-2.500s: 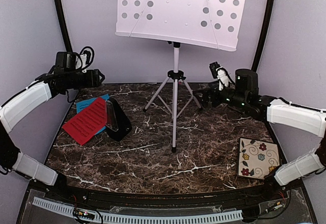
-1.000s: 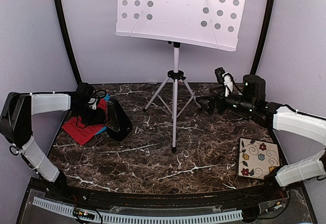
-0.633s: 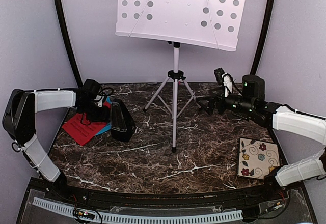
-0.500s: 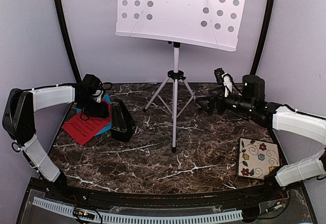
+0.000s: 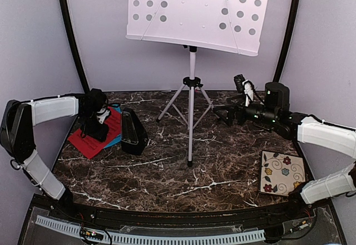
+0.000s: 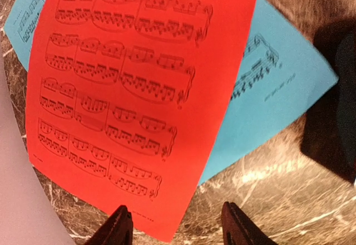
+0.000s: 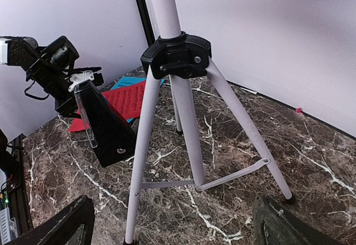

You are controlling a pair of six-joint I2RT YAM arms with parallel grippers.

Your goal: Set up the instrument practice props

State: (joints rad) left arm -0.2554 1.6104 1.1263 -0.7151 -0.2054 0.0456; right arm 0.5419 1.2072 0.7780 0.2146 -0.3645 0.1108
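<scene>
Right, my left gripper points down over the left side of the tabletop. Its jaws are about half apart with nothing between them. Its fingertips straddle the near corner of the red page, though I cannot tell from the wrist view whether they touch the paper. That red page lies flat, staves facing up, on top of the blue page, which sticks out from under it on the right and at the far left corner. Just to the right of the pages, the black metronome stands upright on its base, with its clear cover on the side facing my left arm. I cannot tell whether its base overlaps the blue sheet's edge. Farther right, toward the back of the tabletop, the white music stand stands on three spread legs, with its perforated panel tilted high above. Beyond it my right gripper hangs level above the marble, spread as wide as it goes and holding nothing. It points at the tripod legs, near them but apart. A floral tile lies flat by the front right edge, well apart from everything else.
</scene>
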